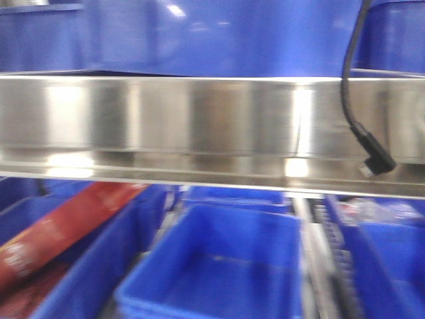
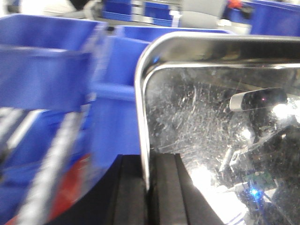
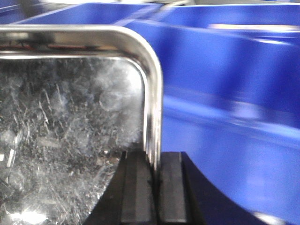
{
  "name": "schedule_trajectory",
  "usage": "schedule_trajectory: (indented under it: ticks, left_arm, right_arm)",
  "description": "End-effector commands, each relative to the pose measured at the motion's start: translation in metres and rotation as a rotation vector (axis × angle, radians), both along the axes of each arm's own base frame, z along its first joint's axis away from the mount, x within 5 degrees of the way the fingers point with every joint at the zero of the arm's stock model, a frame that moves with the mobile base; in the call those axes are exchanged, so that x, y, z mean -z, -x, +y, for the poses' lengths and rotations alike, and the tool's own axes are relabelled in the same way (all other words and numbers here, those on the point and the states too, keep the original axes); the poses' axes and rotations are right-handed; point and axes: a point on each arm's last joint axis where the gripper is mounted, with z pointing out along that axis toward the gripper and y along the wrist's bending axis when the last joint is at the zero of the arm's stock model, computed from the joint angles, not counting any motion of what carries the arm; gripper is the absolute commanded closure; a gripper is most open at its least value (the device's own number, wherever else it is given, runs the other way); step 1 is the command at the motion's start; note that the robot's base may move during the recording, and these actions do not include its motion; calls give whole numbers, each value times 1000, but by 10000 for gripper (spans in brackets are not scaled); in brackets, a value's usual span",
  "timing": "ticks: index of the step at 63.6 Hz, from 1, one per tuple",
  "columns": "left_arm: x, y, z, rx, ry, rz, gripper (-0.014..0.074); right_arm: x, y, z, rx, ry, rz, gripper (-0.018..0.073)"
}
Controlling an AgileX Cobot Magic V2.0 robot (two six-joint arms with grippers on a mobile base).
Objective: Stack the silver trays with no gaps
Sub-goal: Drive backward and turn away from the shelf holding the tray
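A silver tray hangs in the air across the whole front view, its long shiny side towards the camera. In the left wrist view my left gripper is shut on the rim of the tray just below a rounded corner, one black finger on each side. On the opposite side my right gripper is shut on the rim of the tray. The scratched, mirror-like floor shows in both wrist views. The rim there shows thin parallel lines, and I cannot tell whether more than one tray is held.
Deep blue bins stand in rows beneath the tray, and more blue bins lie on either side. A red package lies in a bin at lower left. A black cable hangs in front at right.
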Motion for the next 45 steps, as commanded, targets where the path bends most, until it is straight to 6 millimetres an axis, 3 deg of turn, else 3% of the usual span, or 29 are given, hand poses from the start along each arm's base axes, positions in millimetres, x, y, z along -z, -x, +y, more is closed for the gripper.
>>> schedule_trajectory:
  ticks: [1, 45]
  left_arm:
    - [-11, 5, -6, 37, 55, -61, 614]
    - [-11, 5, -6, 37, 55, -61, 614]
  right_arm:
    - [-18, 4, 18, -158, -110, -151, 637]
    - [-18, 4, 18, -158, -110, -151, 637]
